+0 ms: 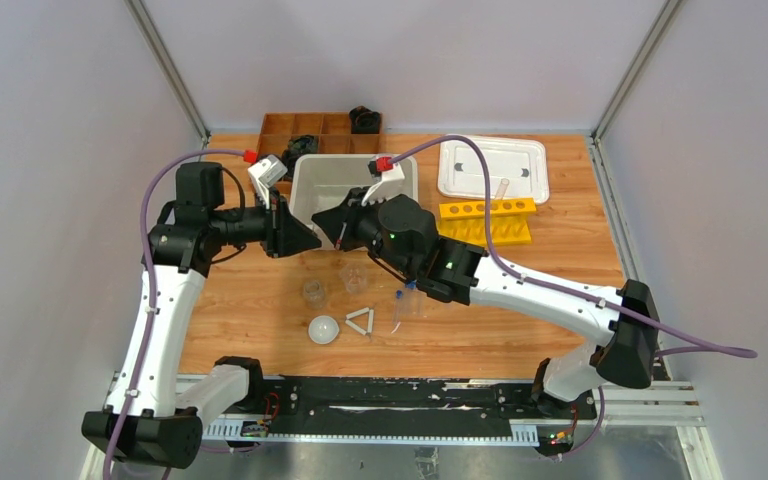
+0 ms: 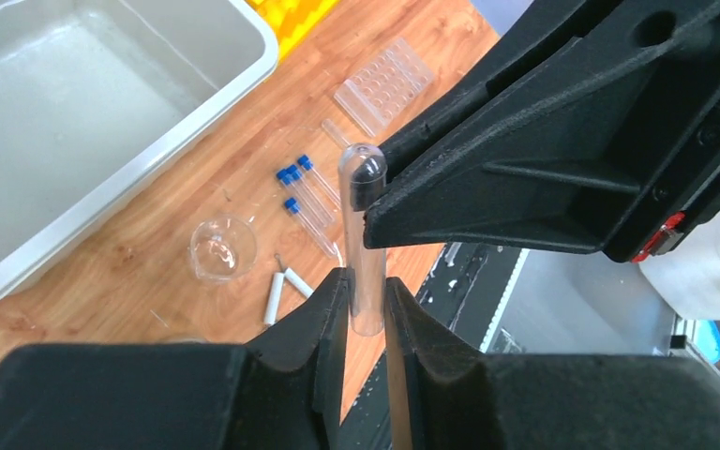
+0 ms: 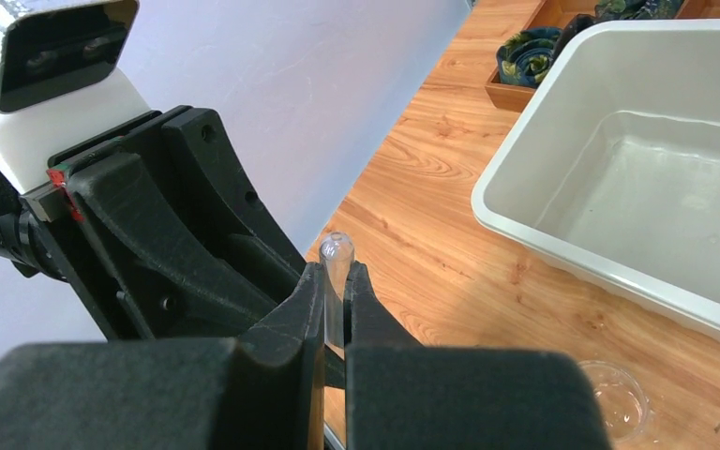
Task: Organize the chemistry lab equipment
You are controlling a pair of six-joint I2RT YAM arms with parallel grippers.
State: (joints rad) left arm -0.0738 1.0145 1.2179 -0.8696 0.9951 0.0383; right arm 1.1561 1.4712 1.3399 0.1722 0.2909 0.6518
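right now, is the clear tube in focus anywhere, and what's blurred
left wrist: clear tube sharp, left end effector soft at the bottom edge; right wrist: tube tip crisp, right end effector blurred; top external: tube too small to make out

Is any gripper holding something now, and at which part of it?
Only the right one holds a clear tube: the left gripper is still closing around it near its lower end, and the right gripper holds it just below its rounded tip.

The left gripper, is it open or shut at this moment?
Slightly open around the clear tube: the left gripper is still closing on its sides. The right gripper clamps the same tube.
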